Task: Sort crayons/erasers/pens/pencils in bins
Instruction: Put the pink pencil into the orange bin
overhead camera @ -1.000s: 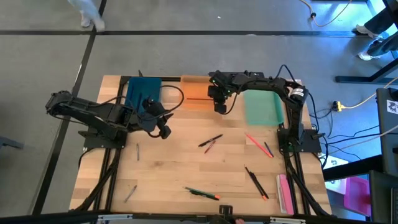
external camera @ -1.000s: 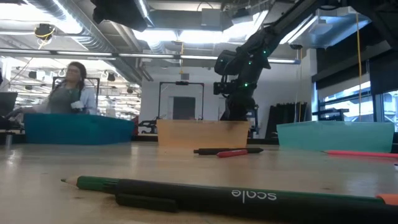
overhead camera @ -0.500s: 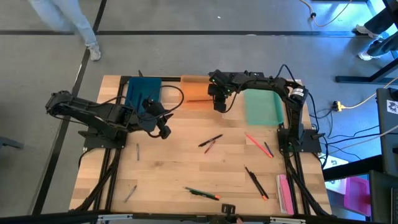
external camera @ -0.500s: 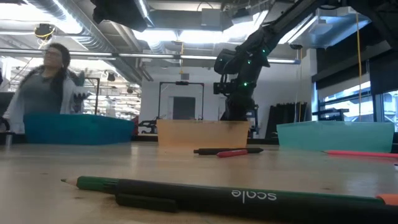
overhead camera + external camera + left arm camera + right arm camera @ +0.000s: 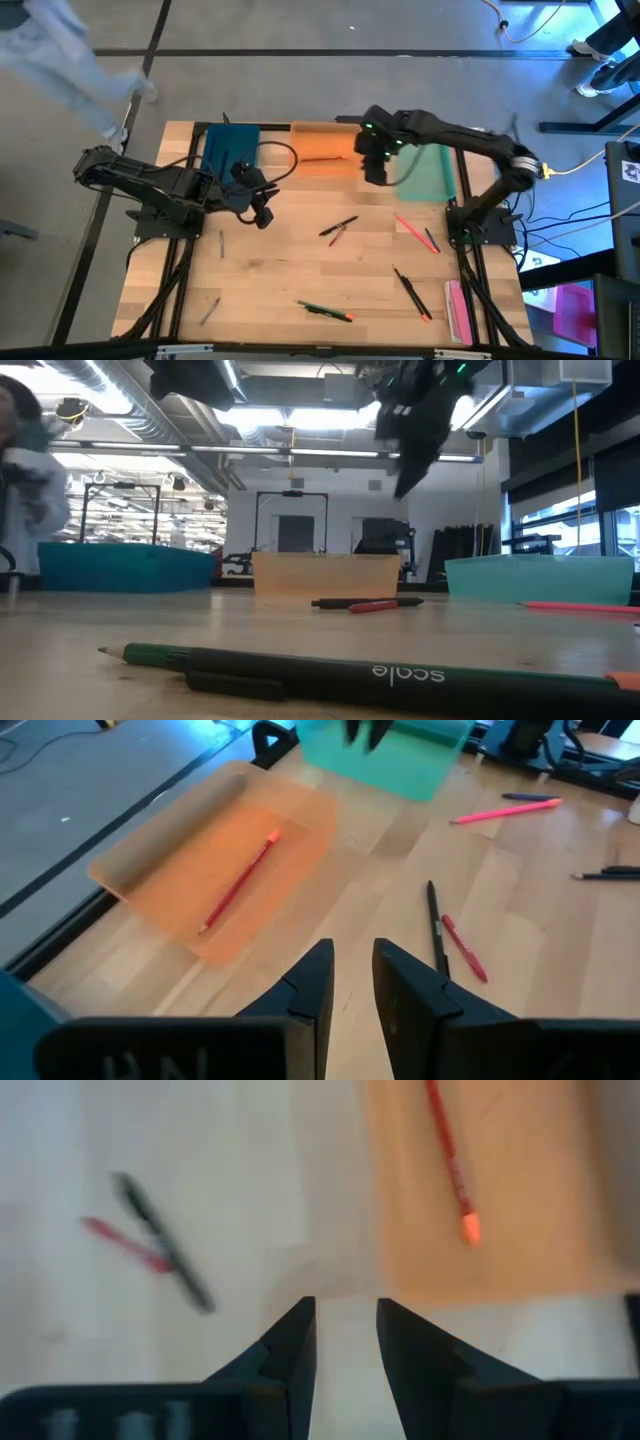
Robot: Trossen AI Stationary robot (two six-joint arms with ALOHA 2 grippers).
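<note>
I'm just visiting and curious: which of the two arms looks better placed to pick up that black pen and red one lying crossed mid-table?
Probably the right. The right gripper hangs open above the table by the orange bin, and the black pen and red pen lie ahead of it. The left gripper is open too, about as near.

A person (image 5: 25, 455) at the low view's edge is blurred and cut off (face and hands unreadable); the right gripper (image 5: 415, 420) smears too.

Red pencil (image 5: 237, 884), orange bin (image 5: 180, 860), mint bin (image 5: 423, 172).
</note>
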